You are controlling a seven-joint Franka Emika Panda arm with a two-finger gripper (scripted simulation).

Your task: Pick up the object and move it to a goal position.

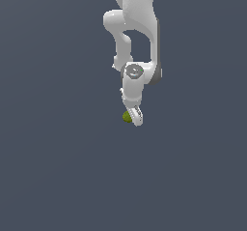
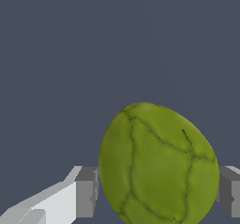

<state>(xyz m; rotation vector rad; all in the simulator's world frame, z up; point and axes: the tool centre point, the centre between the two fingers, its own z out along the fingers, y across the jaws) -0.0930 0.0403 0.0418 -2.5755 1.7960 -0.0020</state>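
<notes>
Grasp step: white two-fingered tool (image 1: 131, 117), frame centre in the exterior view, pinches the small olive-green, dark-veined roundish lump (image 2: 158, 166) between its grey pads (image 2: 87, 191); next likely calls for carrying it steadily toward the unseen goal.

object (image 2: 158, 164) between fingers (image 2: 86, 190) (hand (image 1: 133, 118))

Open room around fingers (image 2: 86, 190) (no obstacles)

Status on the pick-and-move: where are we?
Approach looks done: the pincer brackets the green lump, one finger on each side. In hand: the grasp; firm contact is unclear in the wrist view. Left: carrying it to the goal, which no view shows.
</notes>
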